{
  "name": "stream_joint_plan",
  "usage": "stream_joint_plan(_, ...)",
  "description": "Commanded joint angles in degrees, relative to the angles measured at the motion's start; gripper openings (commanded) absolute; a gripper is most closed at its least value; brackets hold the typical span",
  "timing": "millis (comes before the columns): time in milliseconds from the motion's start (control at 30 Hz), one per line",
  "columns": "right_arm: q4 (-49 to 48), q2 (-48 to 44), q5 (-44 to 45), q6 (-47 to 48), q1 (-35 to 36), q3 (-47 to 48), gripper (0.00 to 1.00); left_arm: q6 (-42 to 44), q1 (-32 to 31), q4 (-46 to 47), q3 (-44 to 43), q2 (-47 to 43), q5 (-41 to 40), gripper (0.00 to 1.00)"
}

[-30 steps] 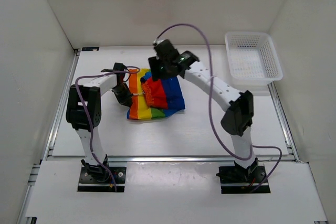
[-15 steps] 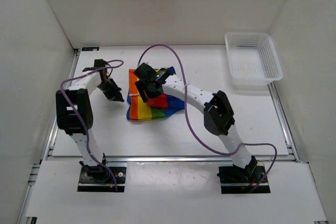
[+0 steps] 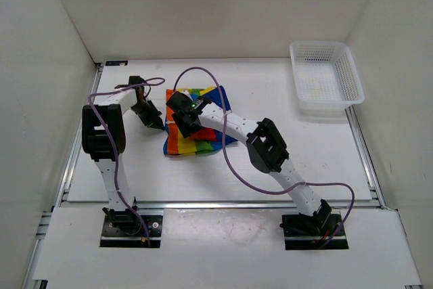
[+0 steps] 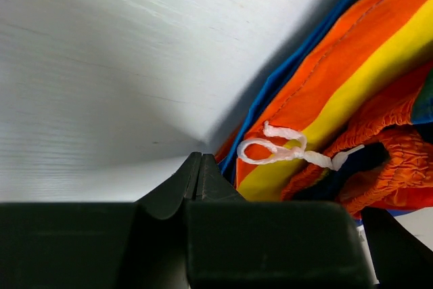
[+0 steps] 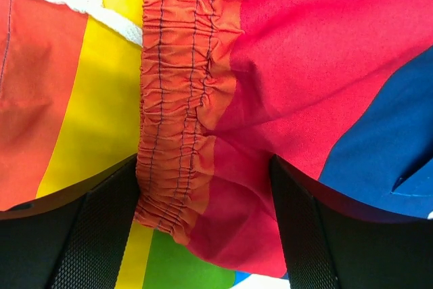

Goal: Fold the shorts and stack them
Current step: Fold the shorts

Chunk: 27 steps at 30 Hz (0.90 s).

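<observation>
The right hand [image 3: 181, 121] hides part of the shorts [image 3: 203, 141].

Overhead view shows the whole table [image 3: 284, 167]; both wrist views crowd the shorts [image 5: 270, 65].

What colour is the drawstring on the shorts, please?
White; the drawstring shows best in the left wrist view.

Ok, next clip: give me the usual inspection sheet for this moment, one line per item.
Surface: white table, bare around the cloth.
Job's things: rainbow-striped shorts lie bunched mid-table, elastic waistband and white drawstring showing.
Clutter: white mesh basket at the far right; nothing visible inside.
Grippers: right claw open, straddling the waistband on the cloth; left claw shut, beside the shorts' left edge, holding nothing.
Cables: a purple cable loops along each arm.
Surroundings: white enclosure walls; nothing else seen.
</observation>
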<state>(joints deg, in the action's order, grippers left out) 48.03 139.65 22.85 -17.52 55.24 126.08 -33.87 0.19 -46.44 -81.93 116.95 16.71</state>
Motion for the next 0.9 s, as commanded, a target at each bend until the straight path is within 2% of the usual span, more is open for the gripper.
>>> stream_joint_plan(0, 0.05, 0.96, 1.58, 0.73, 0.04, 2.59, 0.77, 0.21, -0.98, 1.17, -1.13, -0.49, 1.57, 0.10)
stream_joint_plan(133, 0.05, 2.72, 1.58, 1.34, 0.04, 2.59, 0.73, -0.32, -0.98, 1.70, 0.10, -0.49, 2.10, 0.10)
stream_joint_plan(233, -1.00, 2.73, 0.89, 1.35, 0.04, 1.81, 0.51, -0.32, -0.98, 2.23, 0.63, -1.02, 2.10, 0.10)
stream_joint_plan(267, -1.01, 2.12, 0.27, 1.35, 0.04, 1.28, 0.39, -0.32, -0.98, 2.23, 1.24, -1.02, 2.10, 0.10)
stream_joint_plan(333, -1.71, 0.62, 0.26, 1.35, 0.04, 0.48, 0.28, -0.32, -0.98, 2.23, 1.77, -1.54, 2.10, 0.10)
stream_joint_plan(367, -1.71, 0.62, 0.26, 1.35, 0.04, 0.48, 0.17, -0.32, -0.98, 2.23, 1.77, -1.55, 2.10, 0.10)
stream_joint_plan(467, -1.71, -2.62, 0.26, 1.35, 0.04, -0.04, 0.00, -0.32, -1.50, 2.75, 2.30, -1.55, 2.10, 0.10)
stream_joint_plan(700, -2.33, -11.58, 0.26, 1.96, 0.04, -0.05, 0.00, -0.32, -2.03, 3.28, 2.30, -1.55, 2.10, 0.10)
stream_joint_plan(867, -2.33, -13.00, -0.88, 3.46, 0.04, 4.69, 0.00, -0.85, -2.56, 4.33, 2.83, -1.55, 2.10, 0.10)
